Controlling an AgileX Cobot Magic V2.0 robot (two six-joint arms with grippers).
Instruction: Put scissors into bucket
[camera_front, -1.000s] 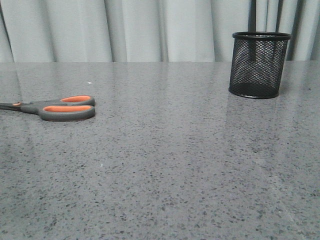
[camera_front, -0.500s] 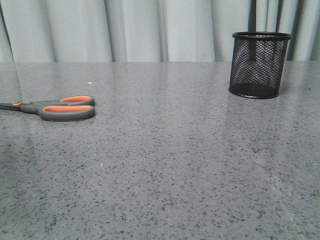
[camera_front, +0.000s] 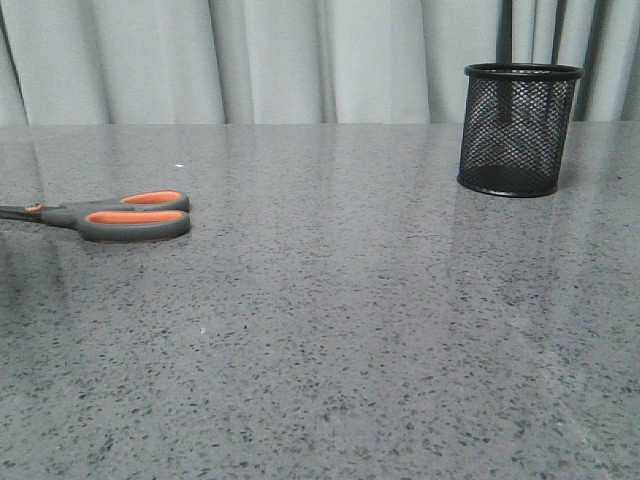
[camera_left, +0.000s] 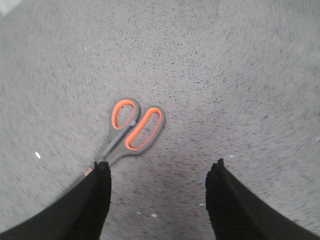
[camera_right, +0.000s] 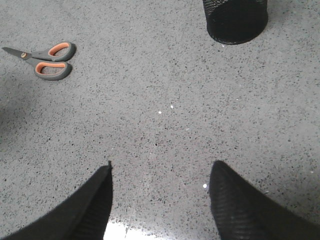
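The scissors (camera_front: 125, 216) lie flat on the grey table at the left, grey handles with orange linings pointing right, blades running off the left edge. The black wire-mesh bucket (camera_front: 518, 130) stands upright at the back right. Neither gripper shows in the front view. In the left wrist view my left gripper (camera_left: 157, 167) is open above the table, the scissors (camera_left: 134, 127) just ahead of it, their blades hidden behind one finger. My right gripper (camera_right: 160, 167) is open over bare table, with the scissors (camera_right: 49, 61) and the bucket (camera_right: 235, 19) both far from it.
A speckled grey tabletop (camera_front: 340, 300) stretches across the view. Pale curtains (camera_front: 270, 60) hang behind its far edge. A dim shadow lies on the table at the left, near the scissors.
A faint shadow has darkened on the table at the left, below the scissors. The scissors and the bucket have not moved.
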